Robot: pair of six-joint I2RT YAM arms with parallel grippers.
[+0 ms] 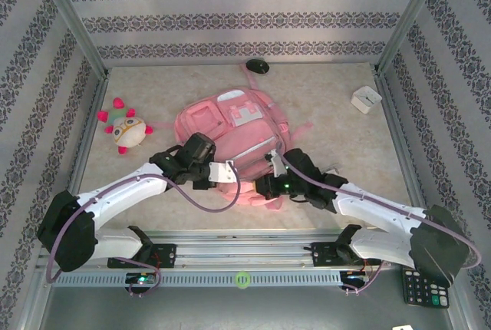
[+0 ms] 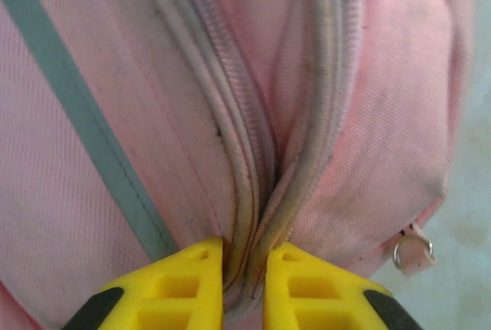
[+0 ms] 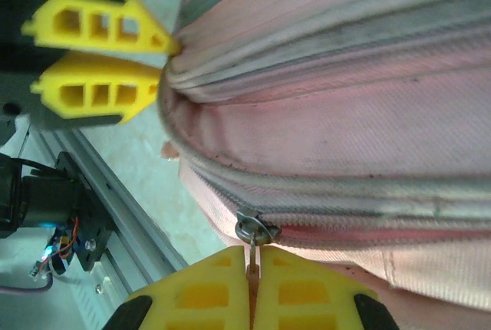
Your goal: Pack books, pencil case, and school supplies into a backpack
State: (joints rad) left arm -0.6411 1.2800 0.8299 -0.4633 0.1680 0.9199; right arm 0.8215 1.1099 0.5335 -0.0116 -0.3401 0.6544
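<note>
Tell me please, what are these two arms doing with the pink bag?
Both arms are working at the near end of the pink backpack, which lies on the table. The left gripper is opening around the fabric ridge along a zipper. The right gripper is shut on a zipper pull, so a zip seems to be in work. What is inside cannot be seen. A plush toy and a small white box sit apart from it.

The near end of the backpack (image 1: 230,127) lies hidden under both arms; its zip pull (image 3: 257,230) runs out of sight between the right fingers (image 3: 207,292), themselves cut off by the bottom edge.
</note>
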